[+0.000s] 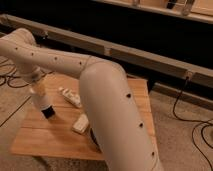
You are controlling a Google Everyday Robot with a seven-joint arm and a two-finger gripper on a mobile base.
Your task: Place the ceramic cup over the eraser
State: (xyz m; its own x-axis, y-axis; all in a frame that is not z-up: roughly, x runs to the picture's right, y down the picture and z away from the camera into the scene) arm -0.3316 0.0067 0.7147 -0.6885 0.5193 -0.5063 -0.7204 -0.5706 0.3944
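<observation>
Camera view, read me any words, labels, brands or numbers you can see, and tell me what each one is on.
None can be read.
The robot arm shows only dark dots, no lettering.
The long white flat bar and pale block show no legible print.
The gripper hangs over the wooden table, unmarked.

The wooden surface (127, 112) stands on a speckled floor (185, 145). Over it, near the 9 o'clock edge, the hand (47, 112) hangs well above the wood; nothing can be made out of the cup or eraser there. A long white bar (70, 97) lies toward 11 o'clock. A pale block (80, 123) lies near the centre, a black bowl (94, 138) just beside it at 5 o'clock, mostly hidden by the arm.
</observation>
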